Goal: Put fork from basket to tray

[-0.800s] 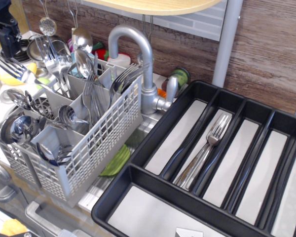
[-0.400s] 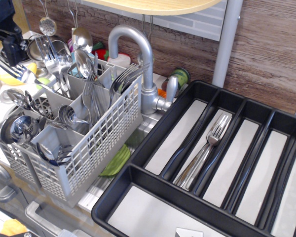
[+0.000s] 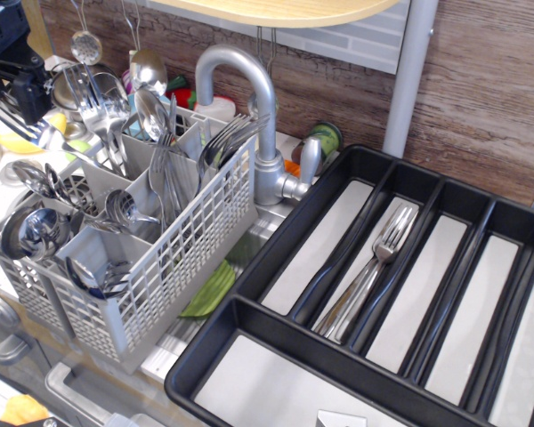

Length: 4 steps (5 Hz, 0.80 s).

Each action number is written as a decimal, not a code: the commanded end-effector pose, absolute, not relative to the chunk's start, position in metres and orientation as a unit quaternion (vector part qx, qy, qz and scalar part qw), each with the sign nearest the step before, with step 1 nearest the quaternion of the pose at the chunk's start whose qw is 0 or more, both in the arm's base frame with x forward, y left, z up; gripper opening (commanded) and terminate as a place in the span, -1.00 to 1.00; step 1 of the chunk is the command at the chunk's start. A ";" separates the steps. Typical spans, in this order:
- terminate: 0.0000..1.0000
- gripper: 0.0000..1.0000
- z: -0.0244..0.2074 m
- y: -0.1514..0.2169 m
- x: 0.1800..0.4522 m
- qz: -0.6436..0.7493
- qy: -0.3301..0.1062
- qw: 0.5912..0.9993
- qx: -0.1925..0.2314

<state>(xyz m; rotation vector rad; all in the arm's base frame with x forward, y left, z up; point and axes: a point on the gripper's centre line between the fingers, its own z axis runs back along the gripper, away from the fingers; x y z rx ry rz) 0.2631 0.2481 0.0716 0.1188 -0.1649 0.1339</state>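
The light grey lattice basket (image 3: 173, 267) stands at the left, packed with cutlery. Forks stand tines-up in its back compartments, one group at the back left (image 3: 93, 102) and another by the tap (image 3: 231, 135). Spoons fill the front compartments. The black tray (image 3: 276, 245) lies at the right, and a few forks (image 3: 374, 267) rest in its second long compartment. My dark gripper (image 3: 18, 84) is at the far left edge, above and to the left of the basket's back-left forks. Its fingers are partly cut off, and I cannot tell how they stand.
A grey curved tap (image 3: 254, 98) rises right behind the basket, between basket and tray. Ladles (image 3: 147, 67) hang on the back wall. A green cloth (image 3: 209, 292) lies under the basket's right side. A grey post (image 3: 408, 76) stands behind the tray.
My gripper has shifted a little to the right and down at the left edge, nearer the basket's back-left forks. Nothing else has moved.
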 end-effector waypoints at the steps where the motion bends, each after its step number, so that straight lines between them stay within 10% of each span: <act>1: -1.00 -1.00 0.082 0.251 0.262 0.066 -0.094 0.991 0.063; 4: -1.00 -1.00 0.100 0.243 0.262 0.076 -0.082 0.991 0.077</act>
